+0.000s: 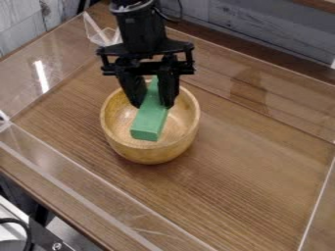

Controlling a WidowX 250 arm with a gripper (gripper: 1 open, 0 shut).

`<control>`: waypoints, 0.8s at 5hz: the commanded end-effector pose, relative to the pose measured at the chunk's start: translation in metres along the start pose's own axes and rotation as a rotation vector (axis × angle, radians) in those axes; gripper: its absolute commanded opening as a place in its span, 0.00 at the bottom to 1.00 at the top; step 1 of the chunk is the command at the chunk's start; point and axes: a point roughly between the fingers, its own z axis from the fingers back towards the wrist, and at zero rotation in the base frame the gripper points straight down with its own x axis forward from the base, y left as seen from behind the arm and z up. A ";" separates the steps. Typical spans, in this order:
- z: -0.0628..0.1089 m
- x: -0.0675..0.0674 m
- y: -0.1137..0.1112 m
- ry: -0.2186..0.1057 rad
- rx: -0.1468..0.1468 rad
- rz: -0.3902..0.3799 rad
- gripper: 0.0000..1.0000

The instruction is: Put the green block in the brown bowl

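Note:
The brown bowl (118, 138) sits on the wooden table, a little left of the middle. The green block (151, 117) slants down into it, its lower end low inside the bowl, whether touching the bottom I cannot tell, and its upper end between my fingers. My black gripper (152, 90) hangs straight down over the bowl's far half, shut on the block's upper end. One black finger (136, 88) reaches down to about the bowl's rim.
The table (249, 167) is wood-grained and boxed in by low clear plastic walls (78, 196). A grey plank wall runs along the back. Dark cables show at the lower left corner.

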 end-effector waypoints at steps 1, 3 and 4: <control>0.010 0.002 0.000 -0.063 0.004 -0.015 0.00; 0.005 0.001 0.001 -0.073 0.017 -0.025 0.00; 0.003 0.001 0.001 -0.078 0.021 -0.029 0.00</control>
